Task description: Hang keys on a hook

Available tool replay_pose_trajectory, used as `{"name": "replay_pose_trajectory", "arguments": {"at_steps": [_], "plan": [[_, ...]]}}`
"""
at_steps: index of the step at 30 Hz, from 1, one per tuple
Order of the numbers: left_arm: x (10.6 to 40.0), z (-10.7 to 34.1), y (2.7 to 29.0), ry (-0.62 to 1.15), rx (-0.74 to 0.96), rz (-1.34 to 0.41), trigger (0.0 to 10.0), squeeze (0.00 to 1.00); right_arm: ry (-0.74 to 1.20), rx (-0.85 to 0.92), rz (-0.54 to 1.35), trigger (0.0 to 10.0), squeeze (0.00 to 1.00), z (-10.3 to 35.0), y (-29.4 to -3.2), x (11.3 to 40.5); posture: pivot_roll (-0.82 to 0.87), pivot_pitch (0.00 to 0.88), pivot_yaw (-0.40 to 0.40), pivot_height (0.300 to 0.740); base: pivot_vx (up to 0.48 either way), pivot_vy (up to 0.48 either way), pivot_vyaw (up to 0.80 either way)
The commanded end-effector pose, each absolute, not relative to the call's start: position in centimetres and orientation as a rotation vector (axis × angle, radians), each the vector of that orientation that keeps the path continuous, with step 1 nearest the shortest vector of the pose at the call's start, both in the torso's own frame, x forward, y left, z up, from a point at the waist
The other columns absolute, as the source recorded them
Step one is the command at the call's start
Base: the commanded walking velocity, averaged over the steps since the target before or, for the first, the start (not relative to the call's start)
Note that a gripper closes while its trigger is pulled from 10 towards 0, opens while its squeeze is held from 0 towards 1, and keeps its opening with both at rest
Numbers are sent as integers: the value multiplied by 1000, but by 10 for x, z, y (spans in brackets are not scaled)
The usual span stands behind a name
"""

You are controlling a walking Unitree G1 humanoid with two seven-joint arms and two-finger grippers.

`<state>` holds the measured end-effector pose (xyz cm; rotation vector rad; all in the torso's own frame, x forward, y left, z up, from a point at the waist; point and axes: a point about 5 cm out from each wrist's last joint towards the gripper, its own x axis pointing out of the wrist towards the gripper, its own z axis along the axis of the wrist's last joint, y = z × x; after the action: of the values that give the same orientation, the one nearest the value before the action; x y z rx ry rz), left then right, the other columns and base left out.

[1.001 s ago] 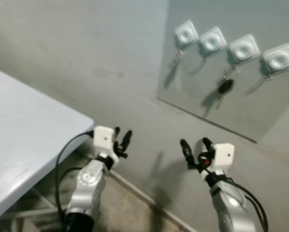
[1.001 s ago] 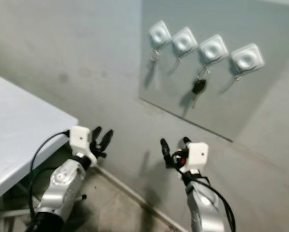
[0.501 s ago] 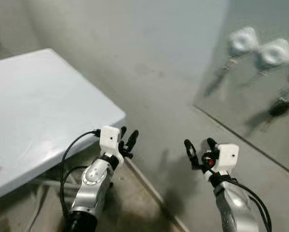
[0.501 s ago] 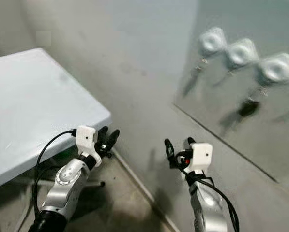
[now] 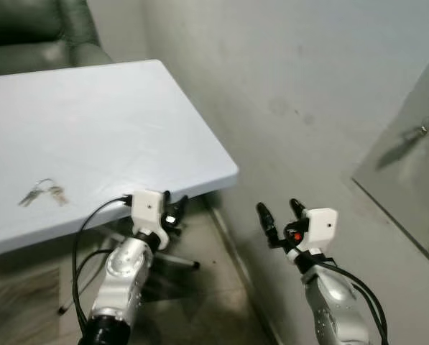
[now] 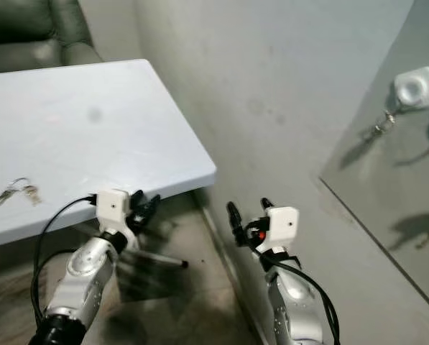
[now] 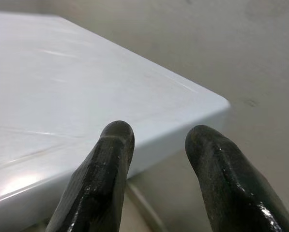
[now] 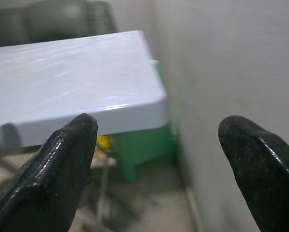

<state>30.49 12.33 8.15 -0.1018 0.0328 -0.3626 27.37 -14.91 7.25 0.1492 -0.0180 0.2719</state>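
We are holding both grippers low before us, empty: the left gripper [image 5: 172, 209], fingers narrowly apart, just above the table [image 5: 200, 154] edge, the right gripper [image 5: 279, 213] spread wide near the wall. The keys [image 5: 42, 192] are lying farther out on the table, to our left, nearer the left gripper. A hook [image 6: 413, 88] is waiting on the wall, far right.

White rectangular table [image 5: 128, 115], smooth top, set with one long edge close to the grey wall [image 5: 293, 79]; near corner rounded, overhanging a tiled floor [image 5: 200, 302]; a thin metal leg [image 5: 178, 261] shows beneath the near edge; a small bunch of keys [image 5: 42, 192] on a ring lies flat on the tabletop toward its near left side, well apart from the wall-side edge.
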Motion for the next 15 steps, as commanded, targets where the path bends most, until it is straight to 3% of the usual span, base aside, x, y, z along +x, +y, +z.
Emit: {"name": "replay_pose_trajectory", "arguments": {"at_steps": [1, 11, 15], "plan": [[305, 84, 115, 26, -104, -386, 10000, 0, -9, 139, 247, 10000, 0, 71, -157, 272, -66, 0, -36, 740, 0, 0, 800], [302, 78, 118, 33, -119, -382, 10000, 0, -18, 140, 252, 10000, 0, 73, -158, 273, -66, 0, -41, 740, 0, 0, 779], [294, 68, 129, 48, -152, -340, 10000, 0, -22, 163, 208, 10000, 0, 74, -163, 274, -65, 0, -43, 740, 0, 0, 0]]}}
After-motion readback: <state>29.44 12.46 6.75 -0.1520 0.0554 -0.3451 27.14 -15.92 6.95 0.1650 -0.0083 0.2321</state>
